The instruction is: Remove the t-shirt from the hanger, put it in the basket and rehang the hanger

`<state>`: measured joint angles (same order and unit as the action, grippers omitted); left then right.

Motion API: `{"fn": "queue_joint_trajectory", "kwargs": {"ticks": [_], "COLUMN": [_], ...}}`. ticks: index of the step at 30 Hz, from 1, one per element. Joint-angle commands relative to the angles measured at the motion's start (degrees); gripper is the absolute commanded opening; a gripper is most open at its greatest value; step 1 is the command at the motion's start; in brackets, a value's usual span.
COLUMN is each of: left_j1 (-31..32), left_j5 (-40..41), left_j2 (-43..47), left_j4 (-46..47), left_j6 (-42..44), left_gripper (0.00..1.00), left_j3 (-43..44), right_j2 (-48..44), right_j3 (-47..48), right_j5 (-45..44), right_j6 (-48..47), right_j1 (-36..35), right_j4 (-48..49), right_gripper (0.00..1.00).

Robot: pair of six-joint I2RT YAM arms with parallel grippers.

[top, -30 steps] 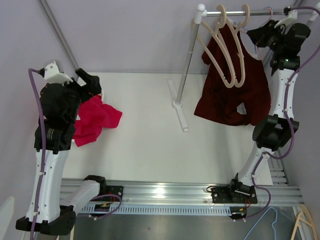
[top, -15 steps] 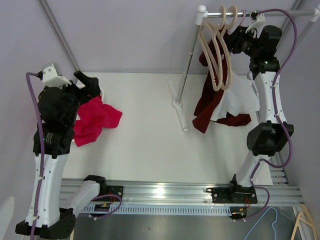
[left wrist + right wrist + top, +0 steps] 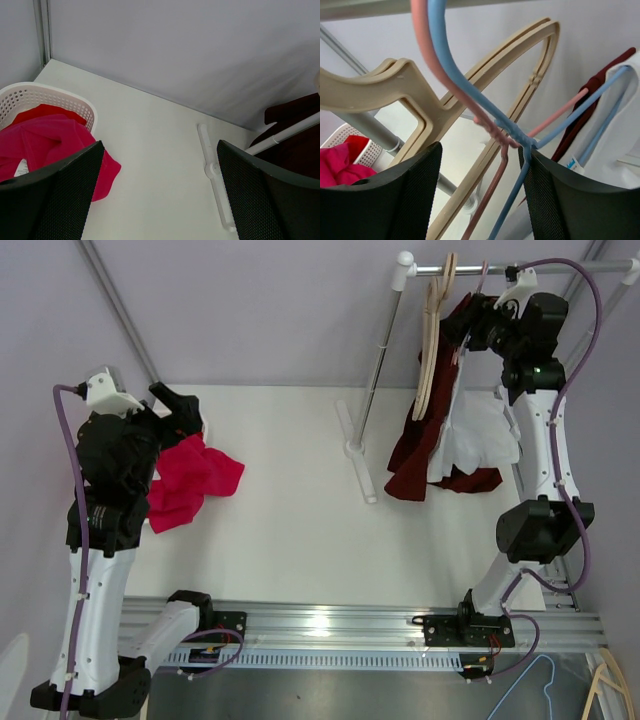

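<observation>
Right end effector [image 3: 462,328] up high at the rail [image 3: 480,268], jaws apart, holding nothing. Dark red t-shirt [image 3: 408,455] hanging just below, over the desk [image 3: 290,510]. Left end effector [image 3: 180,405] by a pink cloth [image 3: 190,480].

Left wrist: jaws wide open, empty; pink cloth spilling from a white basket [image 3: 50,95].

Right wrist: blue hanger [image 3: 445,55] and pink hanger [image 3: 420,30] between the open jaws.
</observation>
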<state>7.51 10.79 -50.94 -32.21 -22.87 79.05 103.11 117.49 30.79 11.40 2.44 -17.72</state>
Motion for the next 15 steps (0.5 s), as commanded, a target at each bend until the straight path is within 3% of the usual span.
{"fn": "queue_joint_trajectory", "kwargs": {"ticks": [1, 15], "left_j1": [0.8, 1.1], "left_j5": [-0.8, -1.3], "left_j2": [0.4, 1.2], "left_j4": [1.6, 1.7], "left_j6": [0.6, 0.7], "left_gripper": [1.00, 1.00], "left_j3": [-0.1, -0.7], "right_j2": [-6.1, -14.4], "right_j3": [-0.8, -3.9], "right_j5": [-2.9, -8.5], "right_j6": [-1.6, -2.0], "right_j1": [-0.3, -0.2], "right_j4": [-0.8, -8.9], "right_gripper": [0.67, 0.70]}}
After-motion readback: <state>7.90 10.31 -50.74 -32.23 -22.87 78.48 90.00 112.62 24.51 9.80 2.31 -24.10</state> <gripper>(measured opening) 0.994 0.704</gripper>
